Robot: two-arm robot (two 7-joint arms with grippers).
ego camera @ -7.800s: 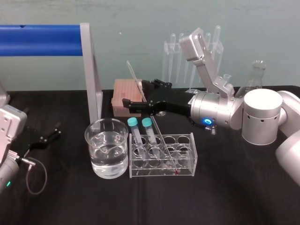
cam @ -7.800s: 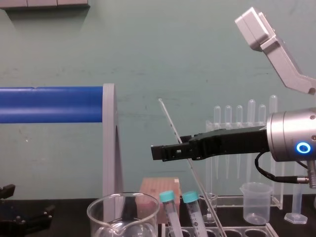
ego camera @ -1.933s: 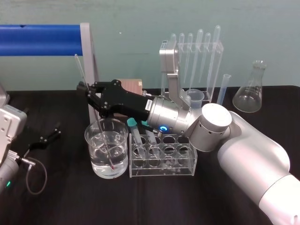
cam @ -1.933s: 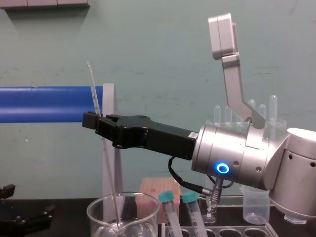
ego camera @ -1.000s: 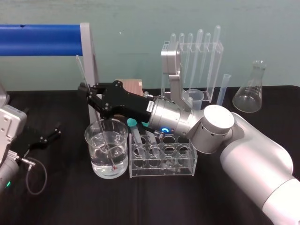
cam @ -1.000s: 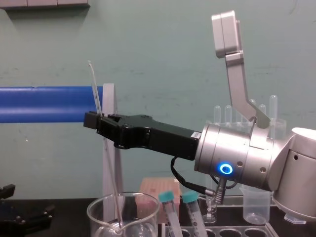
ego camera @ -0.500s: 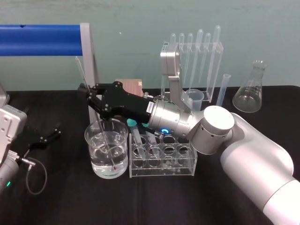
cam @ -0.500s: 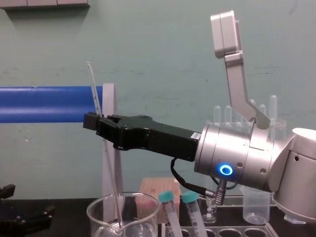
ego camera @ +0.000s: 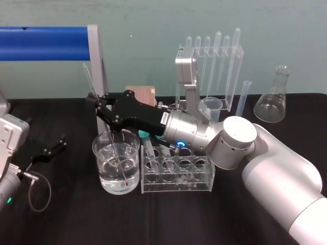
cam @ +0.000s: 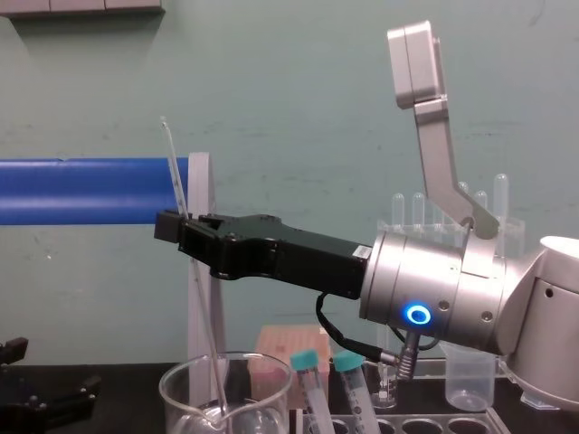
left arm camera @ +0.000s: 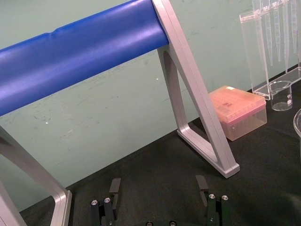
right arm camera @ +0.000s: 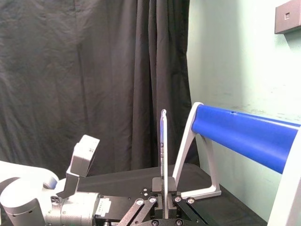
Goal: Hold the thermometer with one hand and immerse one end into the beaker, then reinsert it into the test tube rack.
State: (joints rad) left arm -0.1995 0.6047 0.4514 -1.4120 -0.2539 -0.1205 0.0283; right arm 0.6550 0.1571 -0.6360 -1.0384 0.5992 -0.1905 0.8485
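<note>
Head view steeply down, chest view low and side-on, both on the beaker [ego camera: 105, 166].

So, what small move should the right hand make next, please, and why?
Probably lift straight up: the black right hand grips the thin glass thermometer, red tip underwater in the wide clear glass beaker; the pale translucent test tube rack stands alongside. The left hand lies parked far left.

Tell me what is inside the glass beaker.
Clear liquid fills the lower part of the beaker; the red-tipped end of the thermometer stands tilted in it, gripped higher by the right gripper. Whether its tip touches bottom is hidden. The left gripper lies idle leftward.
</note>
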